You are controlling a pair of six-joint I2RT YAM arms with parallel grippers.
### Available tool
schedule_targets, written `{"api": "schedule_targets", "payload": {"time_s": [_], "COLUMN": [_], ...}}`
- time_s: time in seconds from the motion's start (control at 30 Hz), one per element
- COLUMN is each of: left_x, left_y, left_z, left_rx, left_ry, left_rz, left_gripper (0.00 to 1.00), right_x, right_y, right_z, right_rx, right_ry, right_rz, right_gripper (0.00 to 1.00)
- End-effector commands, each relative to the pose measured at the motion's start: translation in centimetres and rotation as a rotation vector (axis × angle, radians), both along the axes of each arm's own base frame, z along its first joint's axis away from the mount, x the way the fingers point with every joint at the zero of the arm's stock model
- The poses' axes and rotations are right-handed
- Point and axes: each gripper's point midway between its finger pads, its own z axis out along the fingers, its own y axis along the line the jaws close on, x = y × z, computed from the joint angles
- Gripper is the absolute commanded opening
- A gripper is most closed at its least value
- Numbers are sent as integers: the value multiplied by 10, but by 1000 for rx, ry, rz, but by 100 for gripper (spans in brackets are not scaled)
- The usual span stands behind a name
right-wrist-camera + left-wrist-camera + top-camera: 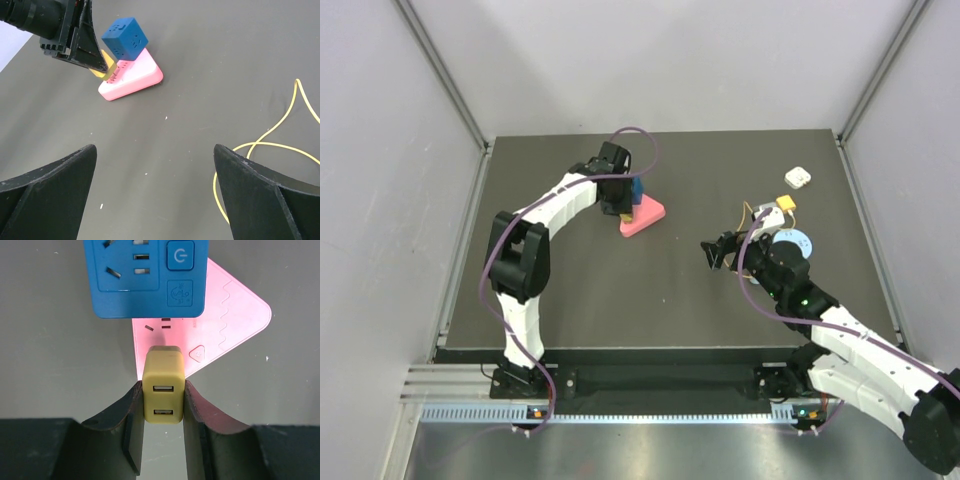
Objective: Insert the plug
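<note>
Because the plug (162, 385), a mustard-yellow plastic block with rounded edges, looks rigid, light and smooth-skinned, it is best held across its two flat flanks, well back from the end that carries the pins. Squeezed too lightly there, it would likely slip or twist under push-in force. Its near face shows two stacked rectangular USB ports; the pins on the opposite end are hidden. No cord leaves it.

The left gripper (163, 396) clamps the block at a narrow opening, one dark finger on each flank. It holds the plug far and left of centre on the dark grey table (580, 290), over a corner of the pink triangular plastic socket base (235, 320). Small slots on the pink face show just beyond the plug's far end, so it is probably not yet seated. A blue plastic socket cube (145, 280) sits on the pink base's far part.

The right gripper (154, 150) hangs wide open and empty, right of centre, well apart from the plug. A thin yellow wire (280, 145) loops on the table beside it.
</note>
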Motion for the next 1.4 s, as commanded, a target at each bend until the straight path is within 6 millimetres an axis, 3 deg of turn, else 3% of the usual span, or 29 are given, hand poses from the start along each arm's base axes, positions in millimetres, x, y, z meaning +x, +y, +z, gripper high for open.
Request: {"api": "schedule_targets", "payload": {"time_s": [0.0,0.33,0.57,1.1,1.37], "left_x": [-7,-5,-5,-5,-6], "left_y": [0,7,-1,-3,-15], "left_z": [-2,9,22,-6,0], "left_rx": [19,46,22,32,-26], "left_ry": [43,37,23,66,72], "left_rz": [10,44,35,48,25], "left_gripper": [0,0,0,0,0], "right_x": [3,1,1,-3,-1], "right_y": [1,2,4,-1,-2], "right_z": [16,14,15,18,15], "right_rx": [39,45,56,54,46], "right_ry": [-33,-29,-30,-44,-38], "right_rz": [0,7,15,4,0], "right_gripper": [100,100,100,100,100]}}
